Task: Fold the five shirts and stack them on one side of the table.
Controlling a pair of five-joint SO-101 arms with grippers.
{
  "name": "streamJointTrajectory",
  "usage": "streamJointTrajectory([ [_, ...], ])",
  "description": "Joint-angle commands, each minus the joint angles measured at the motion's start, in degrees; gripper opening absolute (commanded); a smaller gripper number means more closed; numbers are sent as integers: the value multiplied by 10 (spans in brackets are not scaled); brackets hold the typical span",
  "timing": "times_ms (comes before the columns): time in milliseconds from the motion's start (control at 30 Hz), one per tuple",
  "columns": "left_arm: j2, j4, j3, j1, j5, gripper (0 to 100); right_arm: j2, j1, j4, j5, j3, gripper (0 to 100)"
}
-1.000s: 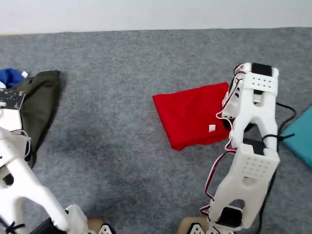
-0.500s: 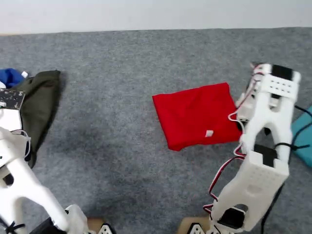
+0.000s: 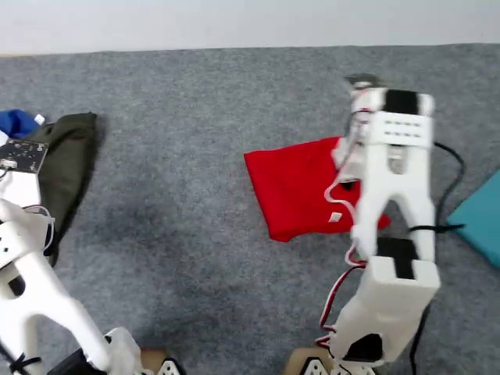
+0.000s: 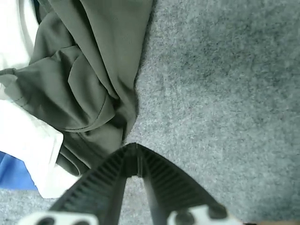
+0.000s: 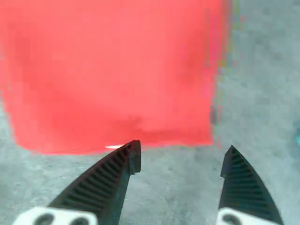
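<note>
Red shirt (image 3: 297,187) is lying folded mid-table on the grey mat (image 3: 180,156). Right gripper (image 5: 183,149) is hovering over its edge, jaws spread wide, gripping nothing. Left gripper (image 4: 136,149) is sitting pinched together, empty, beside the olive shirt (image 4: 93,61).

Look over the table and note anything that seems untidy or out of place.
The olive shirt at the left edge of the table lies crumpled and unfolded, heaped with a white garment and a blue one. The folded red shirt sits mid-table, turned at an angle to the table's edges, away from any stack.
</note>
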Motion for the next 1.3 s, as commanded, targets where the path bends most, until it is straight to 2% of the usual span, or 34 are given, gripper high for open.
streamJointTrajectory([
  [0,-22,-5,-7,1,-1,3,-19,-64,20,2,-3,284],
  [200,-22,-5,-7,1,-1,3,61,-117,20,-4,-3,284],
  [400,-22,-1,-7,1,-1,3,134,-193,21,-78,-3,284],
  [600,-23,4,-7,0,-1,3,186,-240,20,-79,-7,284],
  [833,-23,4,-7,0,-1,3,100,-206,21,-77,-26,284],
  [1067,-23,16,-7,0,-1,3,-13,-135,15,-77,-26,284],
  [1267,-23,30,-9,0,24,3,17,-79,-94,-77,-25,284],
])
